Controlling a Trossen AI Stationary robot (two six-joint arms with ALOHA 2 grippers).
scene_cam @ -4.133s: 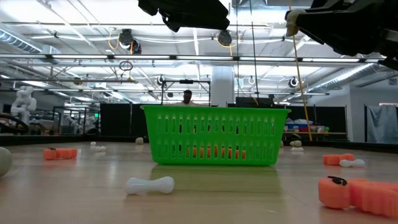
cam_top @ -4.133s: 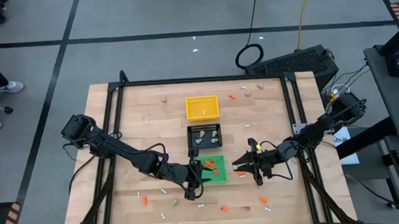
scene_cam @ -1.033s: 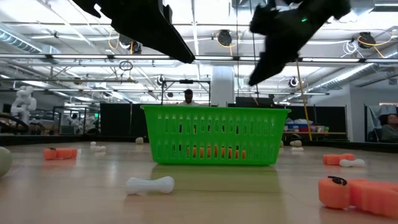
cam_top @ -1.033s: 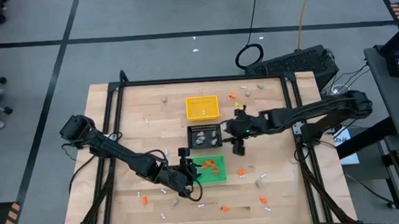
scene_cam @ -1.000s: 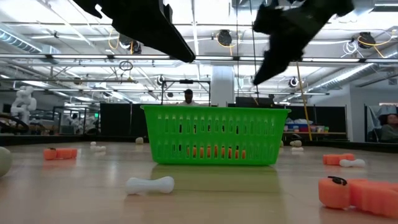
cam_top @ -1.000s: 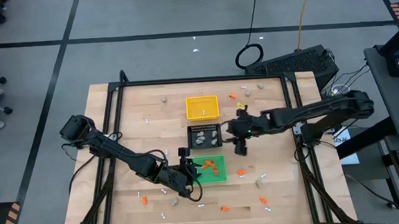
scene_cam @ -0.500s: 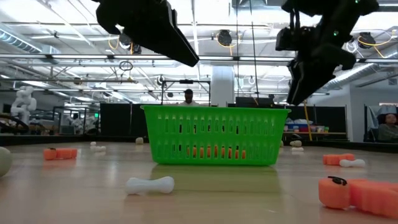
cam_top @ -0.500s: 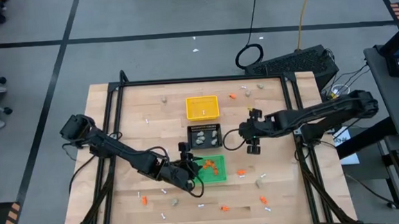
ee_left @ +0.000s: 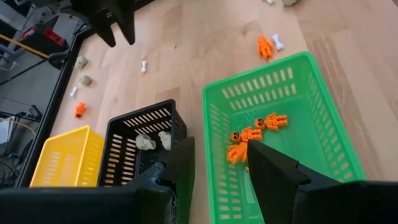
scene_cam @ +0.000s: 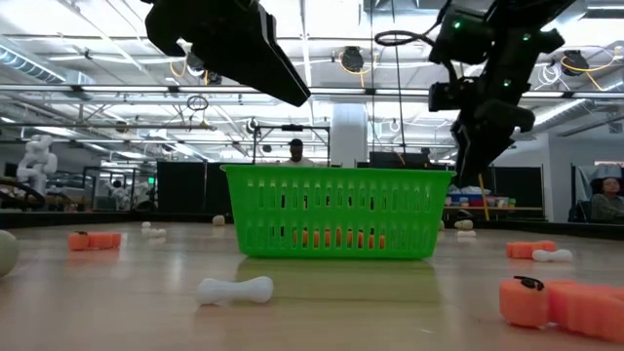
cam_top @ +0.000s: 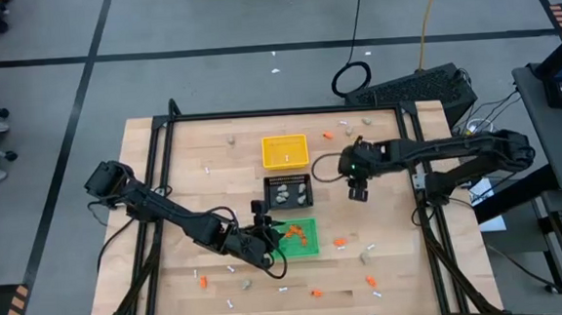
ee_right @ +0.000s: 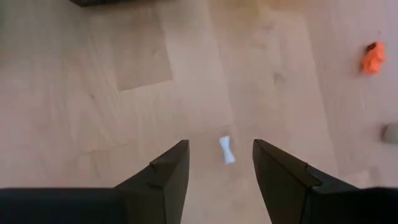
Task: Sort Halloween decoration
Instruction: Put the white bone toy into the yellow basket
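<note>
Three square trays stand in a row down the table's middle: yellow [cam_top: 284, 150] farthest, black [cam_top: 289, 190], green [cam_top: 299, 235] nearest. Orange figures [ee_left: 258, 127] lie in the green tray and beige lumps [ee_left: 152, 142] in the black one. My left gripper [ee_left: 219, 146] hangs open and empty over the green tray's left rim [cam_top: 278, 238]. My right gripper [cam_top: 358, 188] is to the right of the black tray, open, pointing steeply down. A small white bone stick [ee_right: 227, 150] lies on the wood below and ahead of the gap between its fingers, untouched.
Loose pieces lie scattered on the wood: orange bits [cam_top: 337, 242] [cam_top: 315, 293] [ee_right: 372, 57], white sticks [scene_cam: 234, 290] [cam_top: 206, 169], beige lumps [cam_top: 229, 139] [cam_top: 367, 123]. A black frame [cam_top: 161, 121] borders the table. A person [scene_cam: 293, 151] stands far behind.
My right gripper has swung from beside the green and black trays toward the table's far edge, sinking a little and tipping more steeply downward, its fingers open throughout. My left gripper has stayed over the green tray's rim.
</note>
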